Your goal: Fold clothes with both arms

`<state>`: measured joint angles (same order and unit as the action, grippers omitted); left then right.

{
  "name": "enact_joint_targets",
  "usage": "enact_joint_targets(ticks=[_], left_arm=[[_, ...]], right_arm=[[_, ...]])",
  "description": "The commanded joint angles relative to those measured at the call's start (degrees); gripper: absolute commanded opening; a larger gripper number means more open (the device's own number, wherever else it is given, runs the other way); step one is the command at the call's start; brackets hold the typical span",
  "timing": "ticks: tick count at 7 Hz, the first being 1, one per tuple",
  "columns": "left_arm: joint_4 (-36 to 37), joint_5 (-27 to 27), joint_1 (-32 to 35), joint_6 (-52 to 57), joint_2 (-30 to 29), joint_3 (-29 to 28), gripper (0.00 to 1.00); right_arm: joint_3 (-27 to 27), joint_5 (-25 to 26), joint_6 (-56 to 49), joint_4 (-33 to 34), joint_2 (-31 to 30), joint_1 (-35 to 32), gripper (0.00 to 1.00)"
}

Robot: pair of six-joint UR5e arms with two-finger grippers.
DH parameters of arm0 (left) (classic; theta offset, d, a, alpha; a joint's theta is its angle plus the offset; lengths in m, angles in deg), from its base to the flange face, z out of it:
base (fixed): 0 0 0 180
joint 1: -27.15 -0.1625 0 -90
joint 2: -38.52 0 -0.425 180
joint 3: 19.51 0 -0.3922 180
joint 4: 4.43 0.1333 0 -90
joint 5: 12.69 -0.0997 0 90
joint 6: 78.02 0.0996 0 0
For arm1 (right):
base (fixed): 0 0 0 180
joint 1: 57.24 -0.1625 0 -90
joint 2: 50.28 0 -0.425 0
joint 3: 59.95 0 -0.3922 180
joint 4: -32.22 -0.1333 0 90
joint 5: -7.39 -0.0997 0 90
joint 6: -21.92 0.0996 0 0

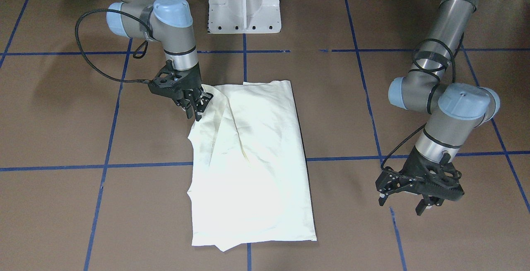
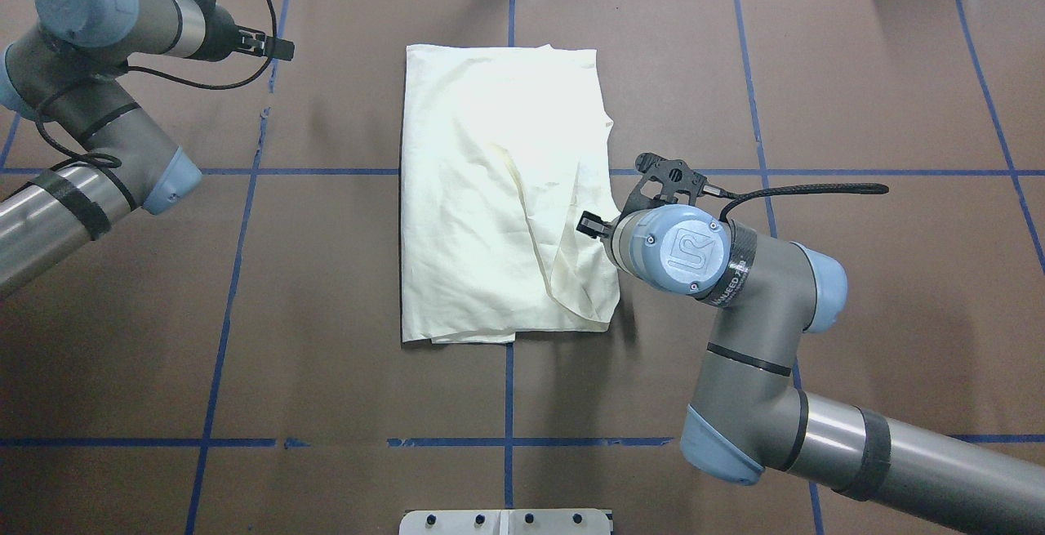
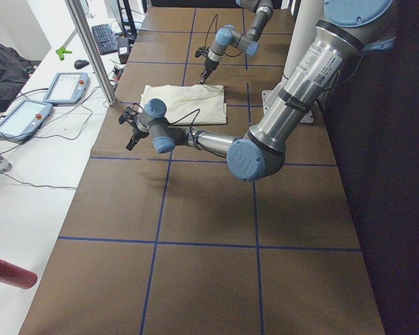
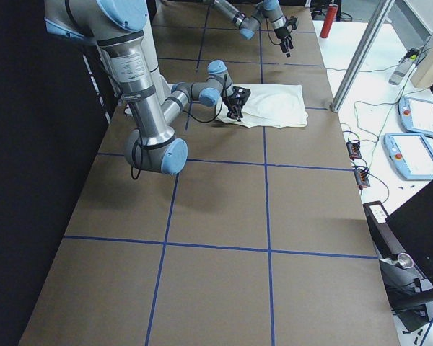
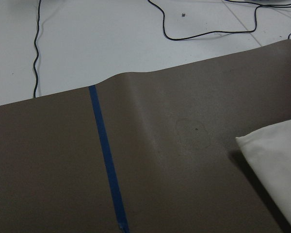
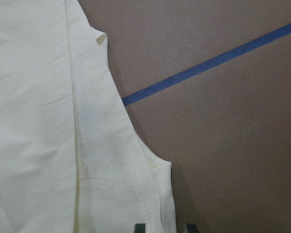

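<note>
A cream shirt (image 5: 276, 160) corner lies on brown table (image 5: 184, 160) beside blue tape (image 5: 106, 160).

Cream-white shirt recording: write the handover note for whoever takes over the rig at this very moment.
Right pincer: down at the near right edge of the cream-white cotton shirt; whether it grips cloth cannot be told.
Left pincer: open, holding nothing, over the brown table near its far left side, clear of the shirt.
Shirt: lies mid-table as a long rectangle, plain side up, with a diagonal crease and a loose flap by the right pincer.
Done: sides look folded in.
Left: flatten that flap, probably fold end to end.
</note>
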<state>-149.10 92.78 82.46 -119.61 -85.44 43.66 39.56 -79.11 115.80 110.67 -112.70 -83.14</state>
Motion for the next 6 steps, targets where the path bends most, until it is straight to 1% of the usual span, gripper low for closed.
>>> enact_joint_targets(ticks=[1,2,3,4,5,6], left_arm=[[-0.1,0.0,-0.1,-0.1,0.0,0.3,1.00],[-0.1,0.0,-0.1,-0.1,0.0,0.4,1.00],[-0.2,0.0,-0.1,0.0,0.1,0.4,1.00],[-0.2,0.0,-0.1,-0.1,0.1,0.5,1.00],[-0.2,0.0,-0.1,-0.1,0.1,0.6,1.00],[-0.2,0.0,-0.1,-0.1,0.1,0.6,1.00]], right_arm=[[1.0,-1.0,-6.9,1.2,1.7,0.1,1.00],[0.9,-0.7,-6.0,1.1,2.6,1.4,1.00],[0.3,-0.6,-4.2,1.3,3.1,2.1,0.91],[-3.3,-0.5,-4.1,1.3,6.7,2.4,0.73],[-7.4,-0.3,-4.1,1.4,10.0,2.5,0.70],[-7.7,0.1,-4.1,1.8,9.9,2.5,0.62]])
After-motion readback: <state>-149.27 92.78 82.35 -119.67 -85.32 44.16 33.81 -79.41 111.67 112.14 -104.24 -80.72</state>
